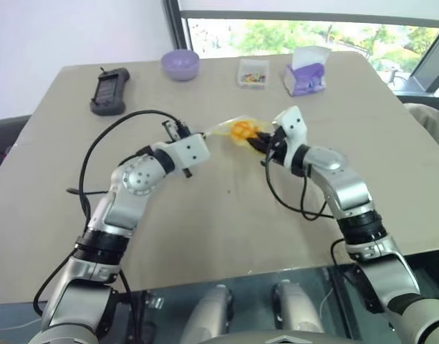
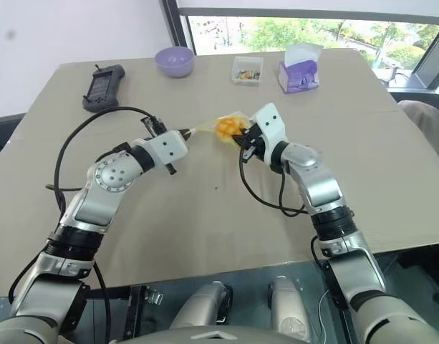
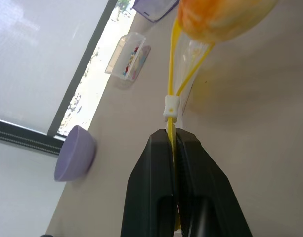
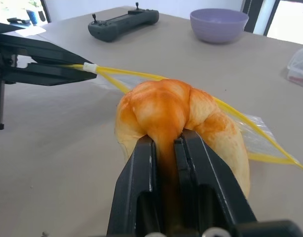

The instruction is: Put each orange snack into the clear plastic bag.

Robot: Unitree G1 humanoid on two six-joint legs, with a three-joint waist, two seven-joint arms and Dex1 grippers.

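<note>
The clear plastic bag hangs above the middle of the table. My left gripper is shut on its yellow zip strip, just behind the white slider. Past the slider the strip's two yellow edges part, and the orange snack sits between them in the bag's mouth. My right gripper is shut on the orange snack, pinching the soft bun from the side opposite the left gripper. In the head views the two grippers face each other with the snack between them.
Along the table's far edge stand a black controller, a purple bowl, a small clear box of colourful bits and a purple tissue pack. Black cables loop from both arms over the tabletop.
</note>
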